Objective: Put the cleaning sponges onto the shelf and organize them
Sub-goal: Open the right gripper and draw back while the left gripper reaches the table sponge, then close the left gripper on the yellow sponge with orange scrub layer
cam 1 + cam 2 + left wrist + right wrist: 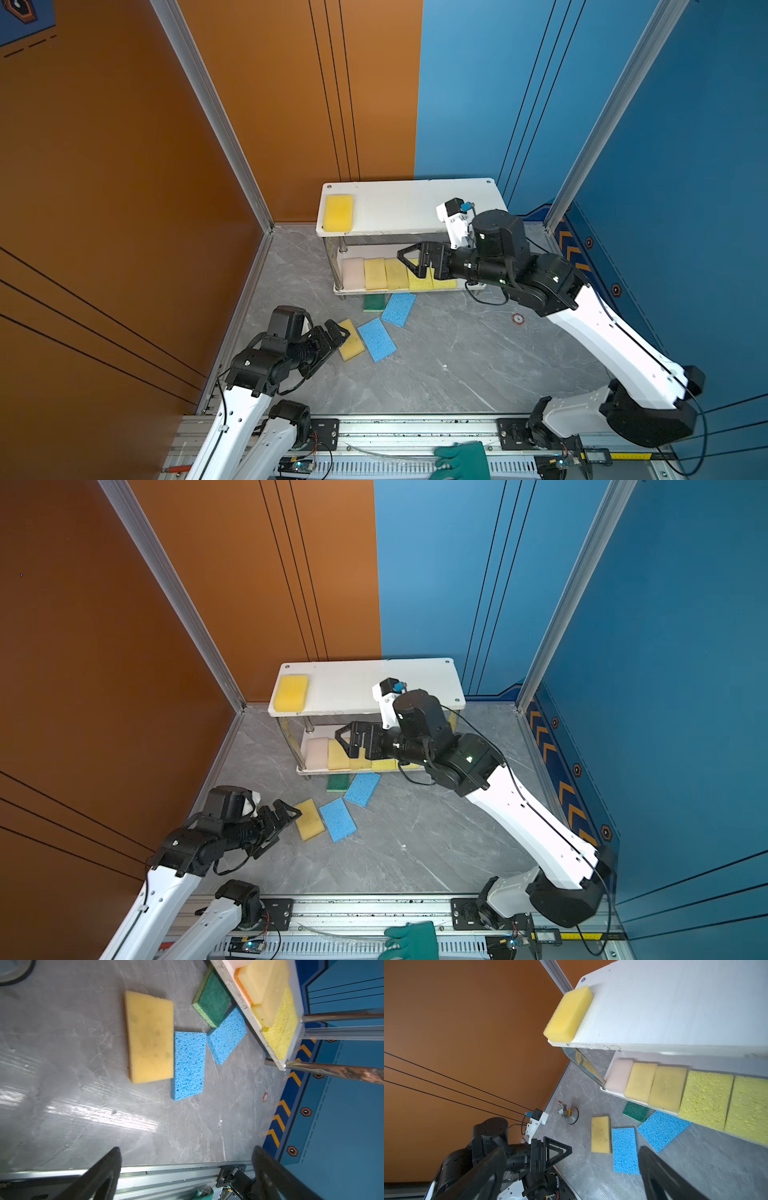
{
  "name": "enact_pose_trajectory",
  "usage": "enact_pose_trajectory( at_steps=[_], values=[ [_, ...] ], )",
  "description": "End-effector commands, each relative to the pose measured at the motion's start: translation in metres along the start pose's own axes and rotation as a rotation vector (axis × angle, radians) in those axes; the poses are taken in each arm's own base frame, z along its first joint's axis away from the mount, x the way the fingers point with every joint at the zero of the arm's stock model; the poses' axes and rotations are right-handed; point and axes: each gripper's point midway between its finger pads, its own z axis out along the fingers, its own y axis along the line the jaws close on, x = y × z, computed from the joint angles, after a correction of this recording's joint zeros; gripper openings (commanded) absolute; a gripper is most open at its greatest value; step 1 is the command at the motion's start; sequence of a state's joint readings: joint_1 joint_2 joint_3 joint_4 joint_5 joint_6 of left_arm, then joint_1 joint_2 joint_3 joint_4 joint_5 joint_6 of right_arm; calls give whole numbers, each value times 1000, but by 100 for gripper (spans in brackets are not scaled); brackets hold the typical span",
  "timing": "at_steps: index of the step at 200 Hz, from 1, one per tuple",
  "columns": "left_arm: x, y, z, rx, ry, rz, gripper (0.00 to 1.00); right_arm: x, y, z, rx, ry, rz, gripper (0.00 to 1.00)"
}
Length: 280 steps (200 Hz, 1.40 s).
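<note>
The shelf (415, 203) stands at the back, and one yellow sponge (338, 212) lies on the left end of its top board. On the lower board a pink-beige sponge (353, 272) and several yellow sponges (705, 1098) lie in a row. On the floor in front lie a yellow sponge (150, 1036), two light blue sponges (188, 1065) (227, 1035) and a dark green sponge (213, 997) partly under the shelf. My left gripper (334, 347) hovers open and empty at the floor yellow sponge's left edge. My right gripper (409, 264) is open and empty in front of the lower tier.
A teal-green glove (461, 459) lies on the aluminium rail (415, 428) at the front. A small round sticker (518, 318) marks the grey floor at right. A small suction-cup fixture (569, 1115) stands near the orange wall. Walls close in on the left and right.
</note>
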<state>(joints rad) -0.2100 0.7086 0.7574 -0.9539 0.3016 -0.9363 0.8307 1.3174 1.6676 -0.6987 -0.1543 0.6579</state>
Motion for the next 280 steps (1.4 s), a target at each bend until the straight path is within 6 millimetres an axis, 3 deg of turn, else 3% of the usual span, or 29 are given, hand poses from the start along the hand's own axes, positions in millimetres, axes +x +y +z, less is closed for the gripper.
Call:
enact_pose_trajectory(
  at_steps=[1,18,41,71,114,146,201,267,280],
  values=[
    [-5,25,18,-122,20,31,89,51,-51,9,132,107,65,100],
    [-13,28,30,-135,23,25,80,72,-65,2,153,124,86,100],
    [-19,34,48,-154,27,8,75,91,-79,1,167,141,111,100],
    [-26,40,76,-134,33,-19,73,114,-91,12,173,199,130,100],
    [-38,43,99,-115,24,-40,71,140,-101,29,155,256,188,100],
    [-50,45,115,-104,29,-61,68,148,-106,33,163,268,203,100],
    [-59,45,127,-118,58,-56,53,149,-111,34,178,269,213,100],
    [-55,52,132,-129,88,-51,22,147,-112,37,188,267,222,100],
    [-54,51,131,-122,91,-53,20,147,-111,38,189,267,222,100]
  ],
)
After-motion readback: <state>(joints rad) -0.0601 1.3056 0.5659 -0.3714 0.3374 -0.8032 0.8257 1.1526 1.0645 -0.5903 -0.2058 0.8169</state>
